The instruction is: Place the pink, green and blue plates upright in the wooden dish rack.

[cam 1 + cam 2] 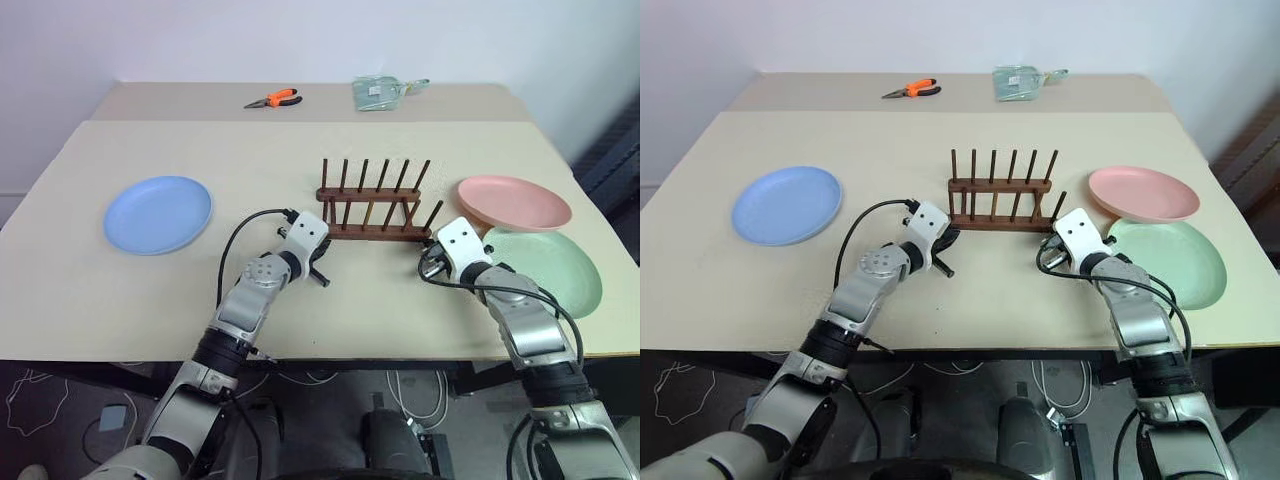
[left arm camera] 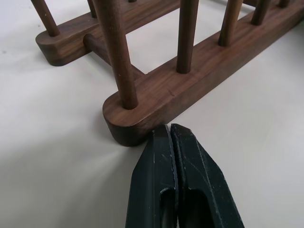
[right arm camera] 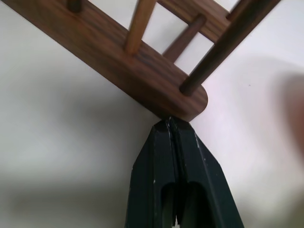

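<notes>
Both end effectors are clenched on nothing: left end effector (image 2: 170, 128) and right end effector (image 3: 169, 119) each touch a near corner of the wooden dish rack (image 1: 370, 205) mid-bench (image 1: 300, 150). Blue plate (image 1: 158, 213) at 9 o'clock, pink plate (image 1: 514, 202) and green plate (image 1: 555, 268) at 3.

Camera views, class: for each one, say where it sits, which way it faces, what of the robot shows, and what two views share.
Left eye: on the head, looking forward and down at the table; both arms show.
Right eye: beside it, same scene.
Left wrist: looks along the shut left gripper at a rail end of the wooden dish rack.
Right wrist: looks along the shut right gripper at the rack's other end.
Shared: both wrist views show the rack's near rail.
</notes>
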### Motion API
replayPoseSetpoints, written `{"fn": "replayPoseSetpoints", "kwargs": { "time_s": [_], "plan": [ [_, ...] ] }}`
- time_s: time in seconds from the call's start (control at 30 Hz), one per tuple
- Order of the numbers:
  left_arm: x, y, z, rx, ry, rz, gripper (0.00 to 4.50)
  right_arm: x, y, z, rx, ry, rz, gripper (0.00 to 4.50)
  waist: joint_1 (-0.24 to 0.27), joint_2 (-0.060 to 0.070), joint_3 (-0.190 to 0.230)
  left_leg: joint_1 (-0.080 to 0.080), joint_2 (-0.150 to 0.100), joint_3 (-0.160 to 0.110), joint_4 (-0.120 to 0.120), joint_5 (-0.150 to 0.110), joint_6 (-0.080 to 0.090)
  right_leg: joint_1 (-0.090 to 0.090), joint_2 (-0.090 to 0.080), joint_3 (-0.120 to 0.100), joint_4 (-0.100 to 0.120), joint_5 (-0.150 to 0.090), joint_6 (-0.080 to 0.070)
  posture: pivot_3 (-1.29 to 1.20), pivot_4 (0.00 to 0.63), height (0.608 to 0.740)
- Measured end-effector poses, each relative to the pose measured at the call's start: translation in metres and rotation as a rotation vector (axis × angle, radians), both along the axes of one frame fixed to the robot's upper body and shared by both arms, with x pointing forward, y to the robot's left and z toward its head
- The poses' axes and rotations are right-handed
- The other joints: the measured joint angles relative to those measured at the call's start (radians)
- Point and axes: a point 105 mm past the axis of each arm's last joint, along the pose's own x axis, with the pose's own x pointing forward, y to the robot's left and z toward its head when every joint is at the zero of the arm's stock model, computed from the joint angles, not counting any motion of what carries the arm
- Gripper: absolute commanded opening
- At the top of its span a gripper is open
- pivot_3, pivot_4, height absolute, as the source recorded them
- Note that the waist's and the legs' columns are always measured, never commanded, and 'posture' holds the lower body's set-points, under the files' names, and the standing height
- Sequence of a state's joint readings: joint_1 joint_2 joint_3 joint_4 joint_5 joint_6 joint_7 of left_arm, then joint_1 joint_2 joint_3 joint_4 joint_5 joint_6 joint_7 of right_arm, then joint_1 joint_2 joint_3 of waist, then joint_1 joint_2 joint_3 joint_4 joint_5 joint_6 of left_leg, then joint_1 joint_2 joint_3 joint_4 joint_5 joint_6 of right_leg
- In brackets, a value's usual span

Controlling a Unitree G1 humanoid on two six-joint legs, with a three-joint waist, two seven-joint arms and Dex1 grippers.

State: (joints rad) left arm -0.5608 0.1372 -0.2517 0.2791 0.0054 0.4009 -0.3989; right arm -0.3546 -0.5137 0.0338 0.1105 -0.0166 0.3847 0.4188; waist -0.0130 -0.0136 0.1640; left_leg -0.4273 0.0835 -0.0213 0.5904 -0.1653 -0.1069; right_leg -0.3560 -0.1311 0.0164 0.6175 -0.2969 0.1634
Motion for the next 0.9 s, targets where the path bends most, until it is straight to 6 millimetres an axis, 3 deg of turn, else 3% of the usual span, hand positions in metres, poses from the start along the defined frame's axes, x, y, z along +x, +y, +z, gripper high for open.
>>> {"fn": "replayPoseSetpoints", "kwargs": {
  "time_s": [0.07,0.17,0.23,0.37,0.5,0.63,0.73,0.83,0.9],
  "plan": [
    [0.0,-0.001,0.0,-0.002,-0.007,-0.005,0.0,0.002,0.002,0.005,0.009,-0.013,0.015,0.86,0.001,0.0,0.0,0.0,0.0,0.0,0.0,0.0,0.0,0.0,0.0,0.0,-0.001,0.0,0.0,0.0,0.15,0.74],
    [-0.006,-0.001,0.001,-0.031,-0.002,-0.035,0.0,-0.006,-0.002,0.009,-0.009,-0.015,0.05,2.22,0.004,0.0,0.0,-0.002,0.0,0.0,-0.002,0.0,0.0,0.0,0.0,0.0,-0.001,-0.001,0.001,0.0,0.15,0.74],
    [-0.022,0.002,0.002,-0.065,0.001,-0.108,0.0,-0.016,-0.021,0.02,-0.114,-0.037,0.068,3.24,0.006,0.001,0.0,-0.007,-0.001,0.0,-0.007,0.0,0.0,-0.003,0.0,0.0,-0.001,0.0,0.005,0.0,0.15,0.74],
    [-0.054,-0.004,0.007,-0.117,0.018,-0.267,0.0,-0.023,-0.062,0.058,-0.297,-0.094,0.022,3.24,0.011,0.001,0.001,-0.01,0.0,0.0,-0.013,0.003,-0.004,-0.011,0.0,0.0,-0.001,0.001,0.006,0.0,0.15,0.74],
    [-0.076,-0.019,0.037,-0.175,-0.043,-0.425,0.0,-0.022,-0.081,0.081,-0.445,-0.132,-0.006,3.24,0.018,0.001,0.001,-0.011,0.0,0.0,-0.012,0.002,-0.003,-0.011,0.001,0.0,-0.001,0.0,0.006,0.0,0.15,0.74],
    [-0.091,-0.023,0.047,-0.161,-0.067,-0.528,0.0,-0.017,-0.107,0.082,-0.625,-0.087,-0.036,3.24,0.023,0.001,0.001,-0.013,0.0,0.0,-0.01,0.002,-0.003,-0.011,0.001,0.001,-0.003,-0.001,0.003,0.0,0.15,0.74],
    [-0.093,-0.023,0.05,-0.166,-0.073,-0.547,0.0,-0.015,-0.116,0.069,-0.678,-0.033,-0.023,3.24,0.026,0.001,0.001,-0.014,-0.001,0.0,-0.01,0.003,-0.002,-0.012,0.001,0.001,-0.003,-0.001,0.003,0.0,0.15,0.74],
    [-0.092,-0.023,0.051,-0.165,-0.08,-0.537,0.0,-0.014,-0.123,0.054,-0.707,0.014,-0.007,2.38,0.024,0.001,0.001,-0.015,-0.001,0.0,-0.01,0.003,-0.002,-0.013,0.001,0.001,-0.003,0.0,0.005,0.0,0.15,0.74],
    [-0.091,-0.022,0.051,-0.163,-0.081,-0.531,0.0,-0.013,-0.13,0.049,-0.725,0.028,-0.016,1.46,0.024,0.002,0.001,-0.015,-0.001,0.0,-0.01,0.003,-0.002,-0.013,0.001,0.001,-0.003,0.0,0.006,0.0,0.15,0.74]
  ]
}}
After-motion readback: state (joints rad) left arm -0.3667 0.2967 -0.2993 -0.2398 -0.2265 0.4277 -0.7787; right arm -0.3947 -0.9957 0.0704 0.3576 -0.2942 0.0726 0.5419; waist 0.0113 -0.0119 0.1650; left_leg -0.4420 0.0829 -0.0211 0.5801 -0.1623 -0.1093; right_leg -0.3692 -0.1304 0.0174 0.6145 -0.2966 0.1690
